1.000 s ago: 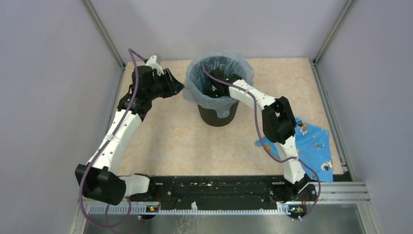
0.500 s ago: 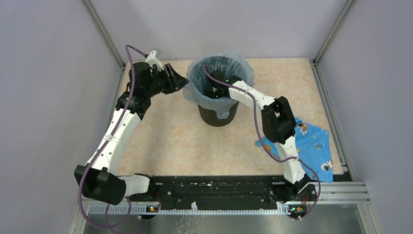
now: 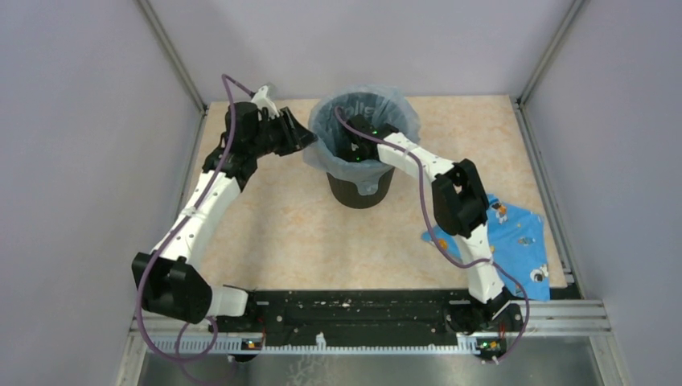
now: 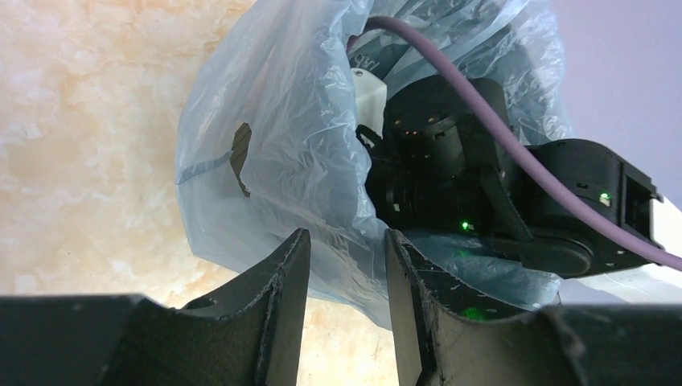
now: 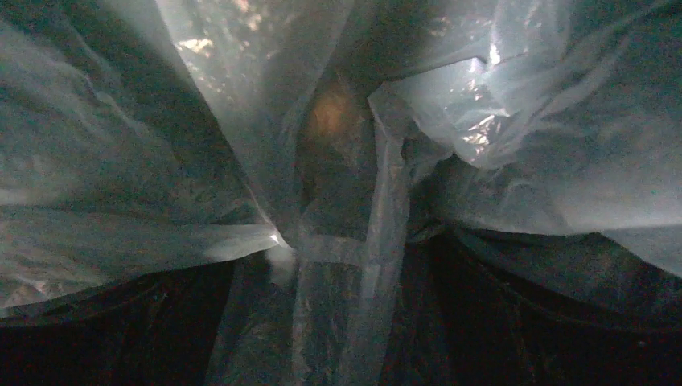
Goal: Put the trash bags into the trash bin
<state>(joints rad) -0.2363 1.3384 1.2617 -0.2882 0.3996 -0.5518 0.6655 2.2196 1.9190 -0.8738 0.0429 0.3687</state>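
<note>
While the trash bag (image 3: 325,135) lined the trash bin (image 3: 359,191), its pale film folded out over the rim, the bin stood upright at the far middle of the table (image 3: 281,233). Bent at the elbow, the right arm (image 3: 454,201) reached over the rim and down inside, where the right gripper (image 3: 351,153) sat among crumpled film with its claw spread wide and its fingers out of sight. From the other side the left arm (image 3: 205,205) stretched far forward, the left gripper (image 4: 346,237) level beside the bag's draped edge, its claw narrowly parted and clamping nothing.
</note>
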